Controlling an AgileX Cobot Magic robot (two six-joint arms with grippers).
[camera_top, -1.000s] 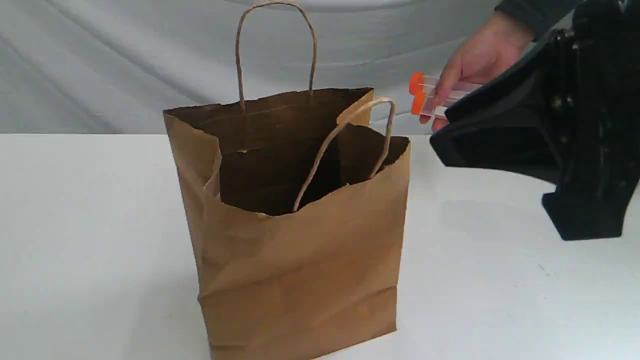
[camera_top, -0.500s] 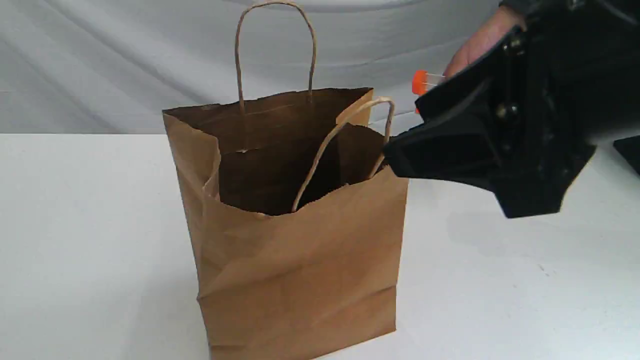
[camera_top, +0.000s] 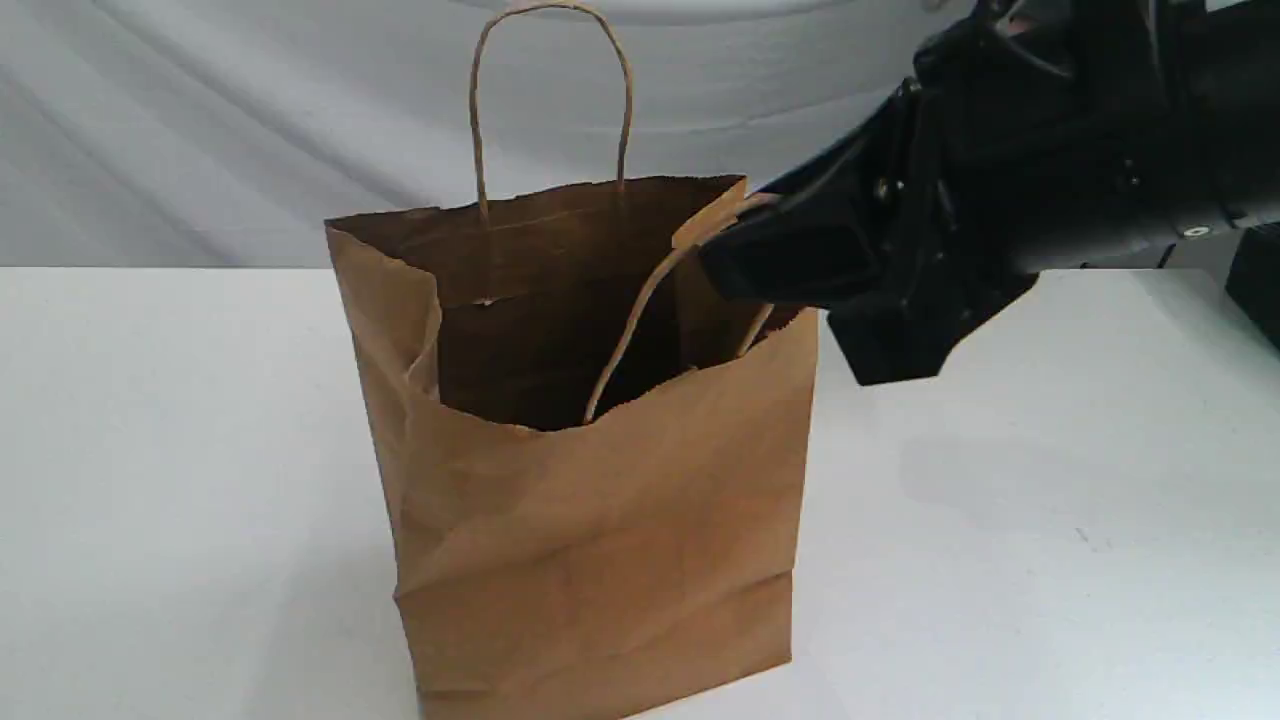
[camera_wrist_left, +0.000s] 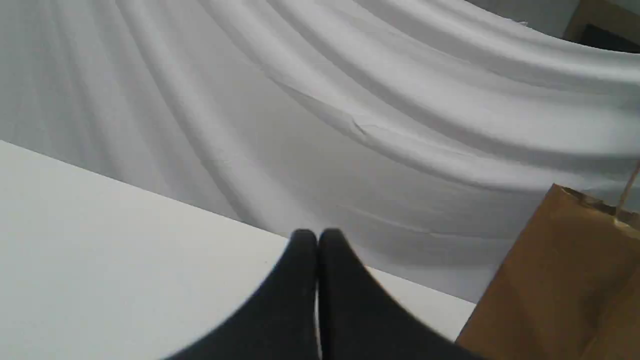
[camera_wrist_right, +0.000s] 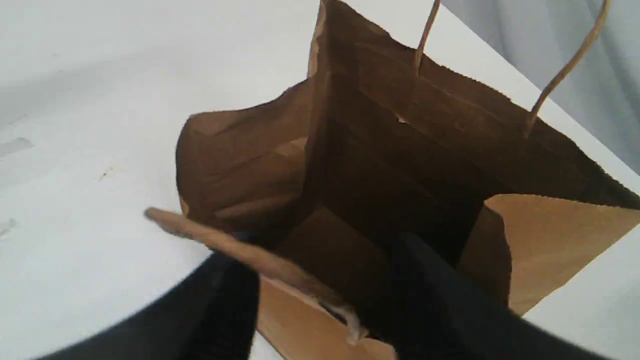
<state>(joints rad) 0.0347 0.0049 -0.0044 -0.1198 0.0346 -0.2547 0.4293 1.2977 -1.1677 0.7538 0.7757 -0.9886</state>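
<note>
A brown paper bag stands upright and open on the white table, one twine handle raised at the back and the other drooping over the mouth. My right gripper is open at the bag's right top rim. In the right wrist view its jaws stand apart with the rim edge between them, and only bare paper shows inside the bag. My left gripper is shut on nothing above the table, with the bag's corner off to one side.
A white draped cloth hangs behind the table. The black right arm fills the upper right of the exterior view. The left arm does not appear in the exterior view.
The right gripper has swung left and up, from beside the bag to its right top rim. The hand holding orange-capped tubes is now hidden behind the arm.
</note>
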